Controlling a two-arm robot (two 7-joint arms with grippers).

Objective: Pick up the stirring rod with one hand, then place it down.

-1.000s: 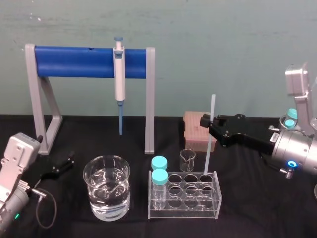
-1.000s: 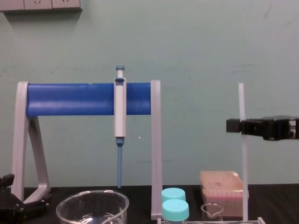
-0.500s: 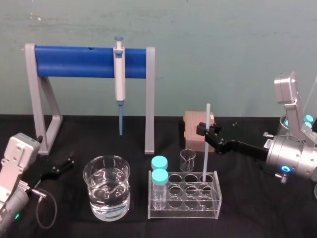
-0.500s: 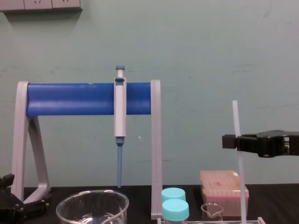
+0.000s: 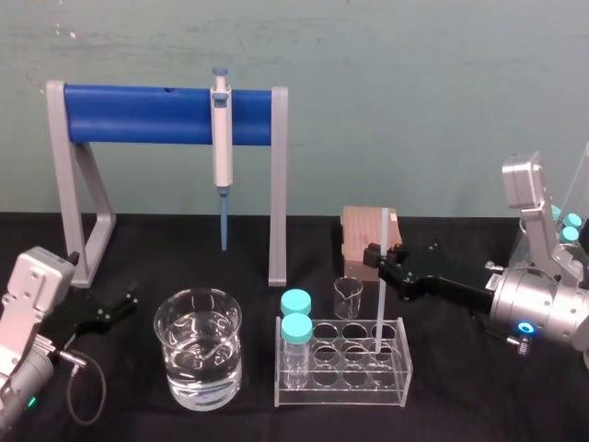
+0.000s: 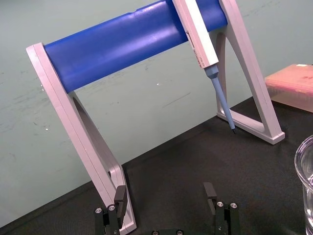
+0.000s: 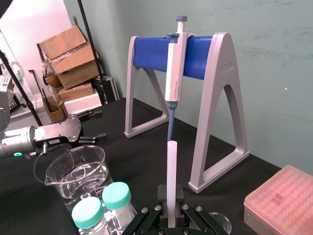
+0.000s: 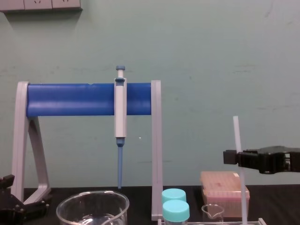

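My right tool [image 5: 375,257] pinches the stirring rod [image 5: 381,285] upright in the clear tube rack [image 5: 342,391].

The rod stands near vertical, and its lower end seems to sit inside the rack's well at the 2 o'clock corner. My tool reaches in from 3 o'clock and clamps the rod's upper part. My left tool [image 5: 110,311] lies spread and idle on the black surface [image 5: 479,391] at 8 o'clock. To set the rod down well, I judge I should lower straight, keep it plumb against the well's rim, release only once it bottoms out, then retreat toward 3 o'clock without brushing it.
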